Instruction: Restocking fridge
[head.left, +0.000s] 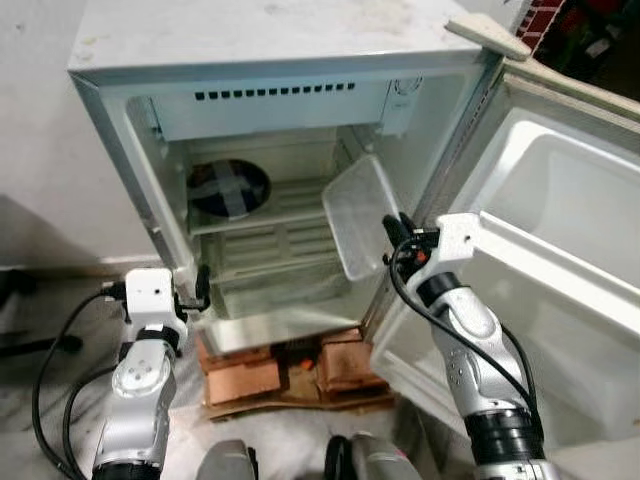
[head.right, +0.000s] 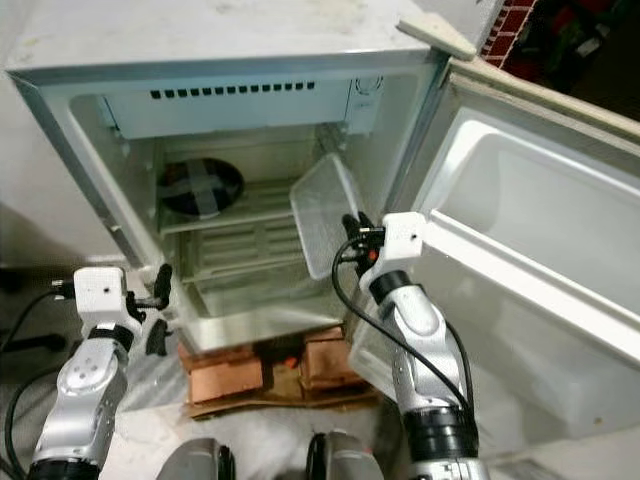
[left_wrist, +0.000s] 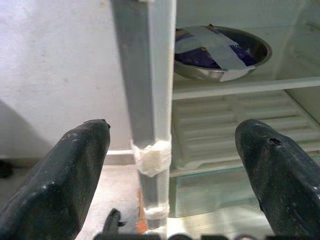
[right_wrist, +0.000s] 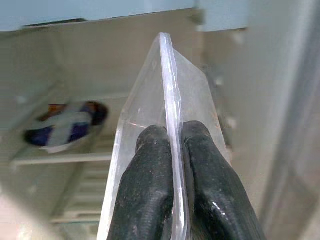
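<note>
Head views: the right gripper (head.left: 398, 232) pinches the rim of a clear plastic container (head.left: 362, 215), tilted inside the open fridge (head.left: 260, 60) beside a taped bowl (head.left: 229, 187); its contents can't be made out. Left wrist view: left gripper (left_wrist: 172, 150) spread wide around the fridge's front edge, seemingly untouching.

The container (right_wrist: 165, 100) pinched in the right gripper (right_wrist: 175, 150) is clear, glossy plastic, thin and smooth, with a moulded rim. The gripper's fingers (right_wrist: 145, 190) are matt black rubbery pads. Inside the fridge (head.left: 270, 70), whose shell is smooth white painted metal with a scuffed, stained top, a shiny metal bowl (left_wrist: 220, 50) sits on a white shelf, crossed by strips of pale tape. White ribbed plastic lies below that bowl. Under the fridge, rough reddish bricks (head.left: 240, 378) rest on cardboard.
</note>
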